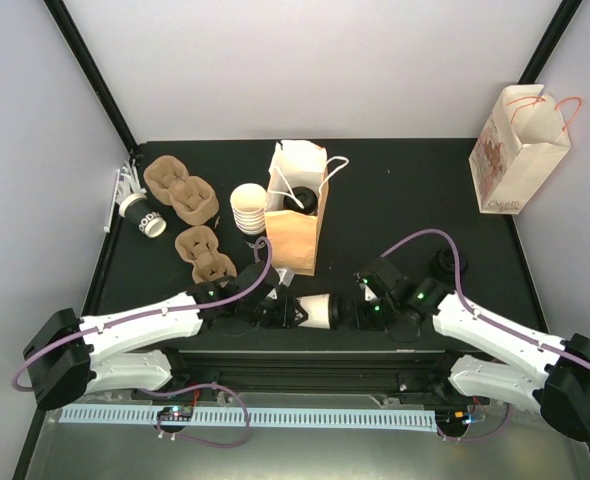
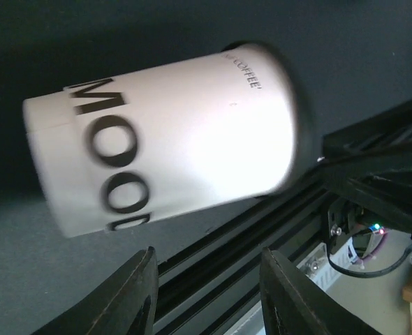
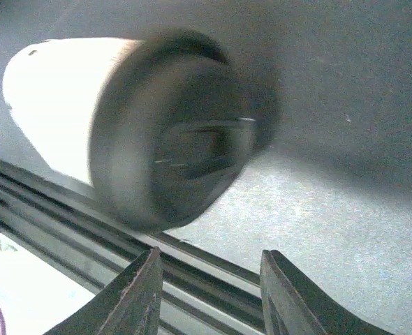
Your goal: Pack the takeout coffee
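Takeout coffee cup (image 1: 317, 310) is being shown lying on its side at the near edge of the table (image 1: 395, 200), black lid (image 3: 185, 132) toward the right gripper (image 3: 211, 255), base toward the left gripper (image 2: 207, 255). Both claws are being held spread, with nothing pinched between them.

white cup (image 2: 185, 139), "MOOD" in large black letters, small "COFFEE" near its top
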Controlling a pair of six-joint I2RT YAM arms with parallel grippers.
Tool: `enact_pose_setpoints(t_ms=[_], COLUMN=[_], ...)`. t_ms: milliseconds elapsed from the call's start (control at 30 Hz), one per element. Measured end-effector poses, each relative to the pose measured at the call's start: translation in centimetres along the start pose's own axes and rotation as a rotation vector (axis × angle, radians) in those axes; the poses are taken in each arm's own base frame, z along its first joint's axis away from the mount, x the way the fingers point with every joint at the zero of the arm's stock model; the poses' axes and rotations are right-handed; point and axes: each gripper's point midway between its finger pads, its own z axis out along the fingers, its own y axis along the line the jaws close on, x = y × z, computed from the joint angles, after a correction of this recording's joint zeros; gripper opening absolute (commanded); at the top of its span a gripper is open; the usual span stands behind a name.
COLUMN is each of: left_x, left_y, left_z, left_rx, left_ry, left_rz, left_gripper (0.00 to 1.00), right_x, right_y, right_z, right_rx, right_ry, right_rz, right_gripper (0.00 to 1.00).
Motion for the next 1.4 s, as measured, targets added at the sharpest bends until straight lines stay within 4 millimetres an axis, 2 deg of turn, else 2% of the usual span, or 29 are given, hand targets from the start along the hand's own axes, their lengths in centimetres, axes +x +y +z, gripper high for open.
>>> enact_pose_setpoints(t_ms=[100,133,200,233,400,533,700,867,1000,1200,1400], left_x=[-0.3,-0.4,-0.1,0.1,0.6,0.3,-0.8,-1.3,-1.3,-0.9,-0.9], left_y=[0.7,1.1,2.1,2.6,3.9,3.5,2.6,2.9,3.0,3.5,3.4], left_z=[-0.1,0.0,0.2,0.3,0.6,0.6,0.6,1.1,1.8,2.7,3.1], left_rx=[-0.017,-0.021,-0.038,-0.047,-0.068,-0.028,0.045,0.094,0.105,0.096,0.108], left_ry=[-0.007,-0.01,-0.006,-0.002,0.005,-0.013,-0.047,-0.047,-0.025,0.007,0.015], left_rz=[-0.013,-0.018,-0.025,-0.026,-0.006,0.012,0.014,-0.011,-0.026,-0.042,-0.041], left_gripper=[0.43,0.43,0.45,0.46,0.53,0.5,0.46,0.4,0.4,0.38,0.32], right_x=[-0.7,-1.1,-1.9,-2.2,-2.0,-1.6,-2.4,-2.6,-2.4,-1.2,-1.1], right_y=[1.2,1.9,2.9,3.3,2.8,1.0,-0.5,0.9,1.7,1.7,2.5], right_z=[-1.2,-1.7,-2.6,-2.9,-2.7,-1.8,-2.2,-2.0,-1.3,0.3,0.3], right_rx=[-0.017,-0.03,-0.051,-0.057,-0.042,-0.019,-0.059,-0.159,-0.212,-0.256,-0.305], right_ry=[-0.008,-0.02,-0.04,-0.049,-0.049,-0.035,-0.083,-0.068,-0.036,0.033,0.048], right_rz=[-0.02,-0.029,-0.048,-0.066,-0.076,-0.042,0.015,0.001,-0.001,0.026,0.04], right_gripper=[0.44,0.48,0.64,0.67,0.74,0.74,0.71,0.66,0.66,0.64,0.63])
